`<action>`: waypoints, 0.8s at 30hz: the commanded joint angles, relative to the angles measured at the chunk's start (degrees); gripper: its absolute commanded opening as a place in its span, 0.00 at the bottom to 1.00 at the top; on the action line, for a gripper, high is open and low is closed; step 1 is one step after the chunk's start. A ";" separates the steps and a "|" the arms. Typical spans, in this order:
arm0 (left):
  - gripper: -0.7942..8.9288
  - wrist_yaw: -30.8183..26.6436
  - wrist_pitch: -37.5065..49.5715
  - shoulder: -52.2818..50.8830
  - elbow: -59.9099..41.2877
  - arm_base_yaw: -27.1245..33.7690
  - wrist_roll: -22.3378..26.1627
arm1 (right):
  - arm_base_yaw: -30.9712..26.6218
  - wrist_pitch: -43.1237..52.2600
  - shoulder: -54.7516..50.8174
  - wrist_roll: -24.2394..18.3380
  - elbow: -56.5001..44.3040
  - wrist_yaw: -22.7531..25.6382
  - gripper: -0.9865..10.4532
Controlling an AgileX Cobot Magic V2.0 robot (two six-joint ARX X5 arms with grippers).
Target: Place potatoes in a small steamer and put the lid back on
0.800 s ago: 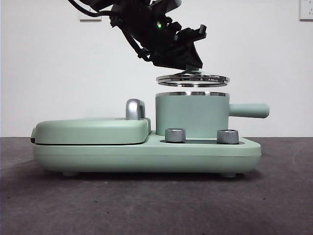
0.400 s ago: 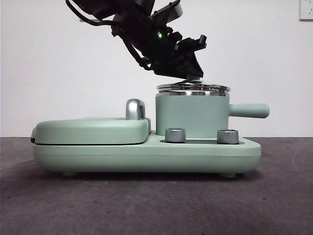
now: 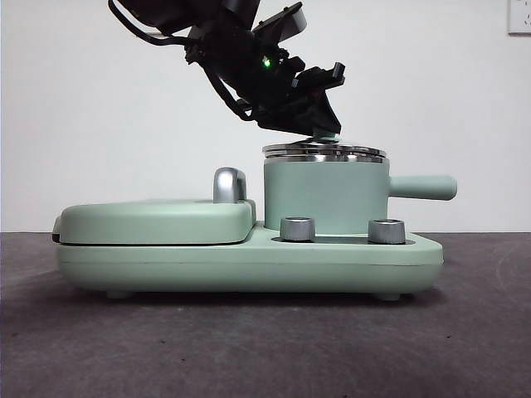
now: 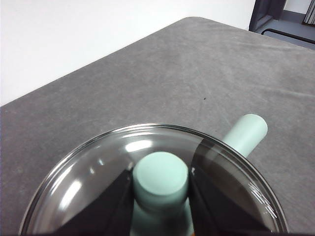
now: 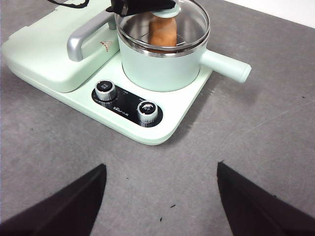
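Observation:
The small steamer [image 3: 323, 195] is a mint-green pot standing on the right of a cooker base, its straight handle [image 3: 423, 186] pointing right. The glass lid [image 3: 323, 152] rests on the pot's steel rim. My left gripper [image 3: 323, 128] comes down from the upper left and is shut on the lid's mint-green knob [image 4: 161, 177]. In the right wrist view the orange-brown potatoes [image 5: 163, 30] show through the lid [image 5: 192, 19] inside the steamer [image 5: 162, 64]. My right gripper [image 5: 161, 169] hovers open over the table in front of the cooker, holding nothing.
The flat mint-green griddle cover [image 3: 158, 220] with its chrome handle [image 3: 228, 184] lies left of the pot. Two steel dials [image 3: 298, 229] [image 3: 387, 230] sit on the base's front. Dark grey table runs all around; a white wall stands behind.
The left gripper has come down with the lid, from a gap above the pot's rim to resting on it. The pot and the cooker have stayed put.

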 commanded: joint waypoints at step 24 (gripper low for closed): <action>0.27 5.01 -0.28 4.15 2.14 -0.13 0.61 | 0.26 0.55 0.11 1.03 0.33 1.53 0.39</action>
